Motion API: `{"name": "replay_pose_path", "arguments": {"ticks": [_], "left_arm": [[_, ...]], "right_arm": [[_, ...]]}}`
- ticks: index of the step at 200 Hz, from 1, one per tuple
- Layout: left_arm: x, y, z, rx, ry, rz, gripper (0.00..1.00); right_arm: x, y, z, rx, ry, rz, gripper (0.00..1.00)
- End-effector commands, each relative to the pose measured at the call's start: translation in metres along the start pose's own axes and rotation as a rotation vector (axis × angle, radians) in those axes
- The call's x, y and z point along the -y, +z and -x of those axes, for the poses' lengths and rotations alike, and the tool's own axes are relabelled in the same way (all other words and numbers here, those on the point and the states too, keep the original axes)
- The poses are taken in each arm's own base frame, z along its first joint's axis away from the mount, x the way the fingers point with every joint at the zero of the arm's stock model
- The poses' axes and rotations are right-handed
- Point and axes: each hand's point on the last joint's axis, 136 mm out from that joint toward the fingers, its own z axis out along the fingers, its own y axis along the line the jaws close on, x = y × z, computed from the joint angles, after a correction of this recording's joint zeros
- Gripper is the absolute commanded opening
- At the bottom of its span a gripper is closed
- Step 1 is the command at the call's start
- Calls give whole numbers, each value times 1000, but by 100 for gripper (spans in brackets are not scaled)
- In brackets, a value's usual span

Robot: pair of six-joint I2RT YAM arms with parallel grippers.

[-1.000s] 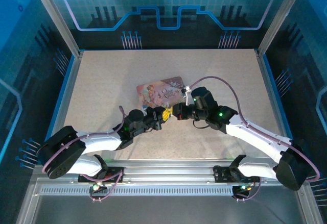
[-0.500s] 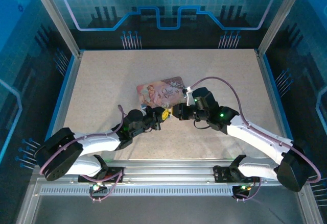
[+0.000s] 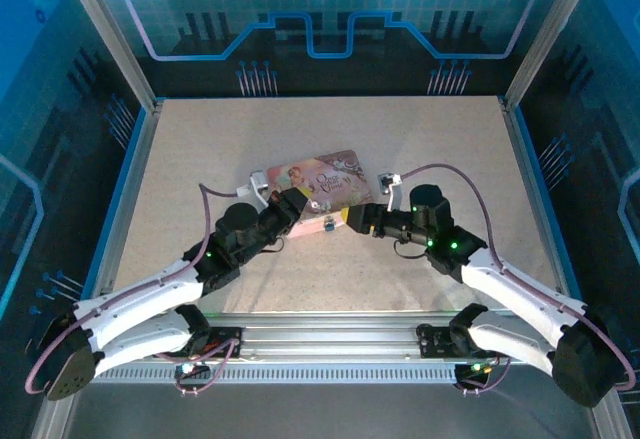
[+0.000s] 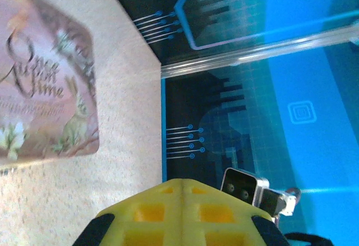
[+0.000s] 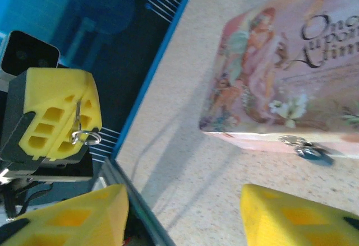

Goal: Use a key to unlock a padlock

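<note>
Reading left to right, we find the left gripper point(image 3: 288, 206) lifted off the table point(image 3: 200, 159) beside the left end of the pink box point(image 5: 269, 72). Its jaws are pressed together on the key point(image 5: 78, 114), and a thin shank and a small ring stick out at the seam of the yellow pads. We cannot tell which end of the key is the blade.

The padlock point(image 5: 309, 151) hangs from a small clasp high on the box's front wall, just under the lid's edge. Its keyhole is too small to make out.

The right gripper point(image 5: 182, 215) faces the padlock with its jaws apart and nothing between them.

We judge the step in hand to be passing the key from the left gripper to the right. To do it well, the free gripper should close on the key before the left one lets go. The key should then be lined up with the keyway before any push, since so thin a shank may slip or twist in the pads.

Obstacles:
- The box wall is directly behind the lock.
- The table is directly beneath it.
- The two grippers are near each other, so there is little room to work.
</note>
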Motion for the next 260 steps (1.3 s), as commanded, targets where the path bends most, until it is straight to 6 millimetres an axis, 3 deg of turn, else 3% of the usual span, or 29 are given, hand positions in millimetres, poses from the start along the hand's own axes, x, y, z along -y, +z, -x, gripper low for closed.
{"name": "replay_pose_path", "arguments": {"ticks": [1,28,64,154,260], "left_arm": [[10,-2,3,13,240,-19,0],[35,-3,-1,8,297,-141,0],[52,-5,-3,8,329,-201,0],[46,-2,-5,3,304,-188,0],[38,-2,-4,12,284,-163,0]], "right_arm": [[-50,-10,22,82,-87,234,62],[-68,-12,29,108,-102,319,67],[-69,-1,27,85,-94,323,71],[-81,20,21,44,-81,354,69],[-82,29,17,22,-63,352,47]]}}
